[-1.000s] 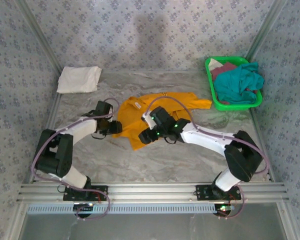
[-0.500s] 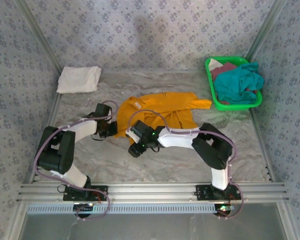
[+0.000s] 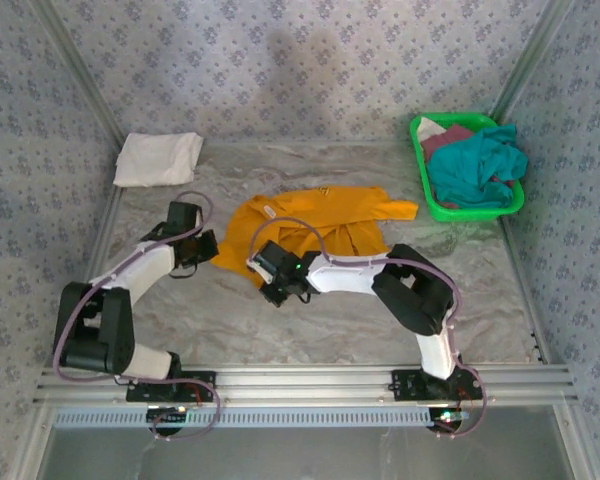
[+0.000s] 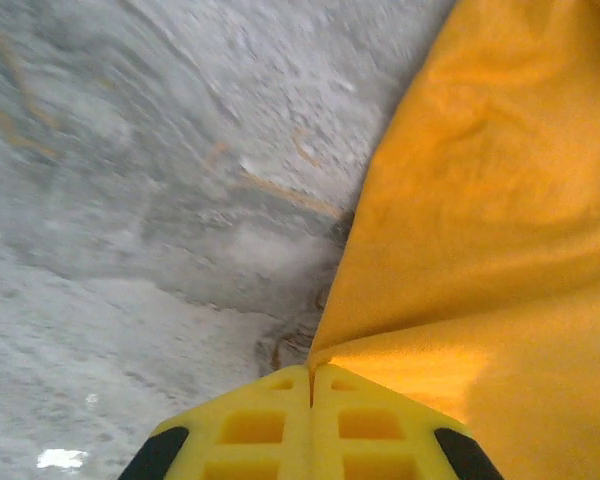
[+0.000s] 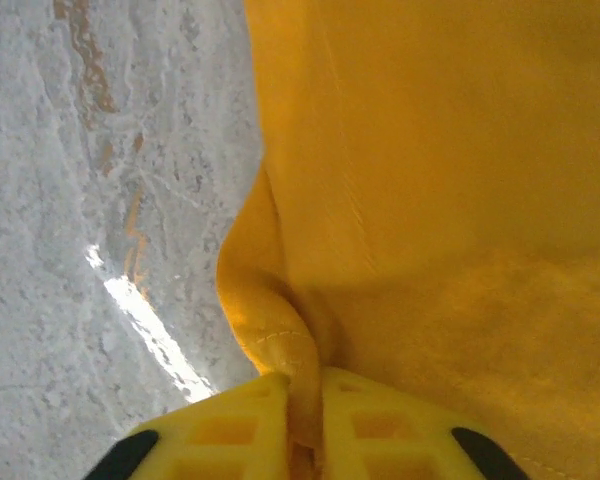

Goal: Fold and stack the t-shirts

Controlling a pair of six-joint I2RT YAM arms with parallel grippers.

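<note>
The left hand (image 4: pixel 311 375) is clenched on the left corner of the tee (image 3: pixel 320 212) and the right hand (image 5: pixel 302 385) on its near hem close by, so it spreads rightward, away from both, across the counter (image 3: pixel 280 320).

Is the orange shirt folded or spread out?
Spread out, not folded: the orange shirt lies loose and rumpled on the table.
</note>
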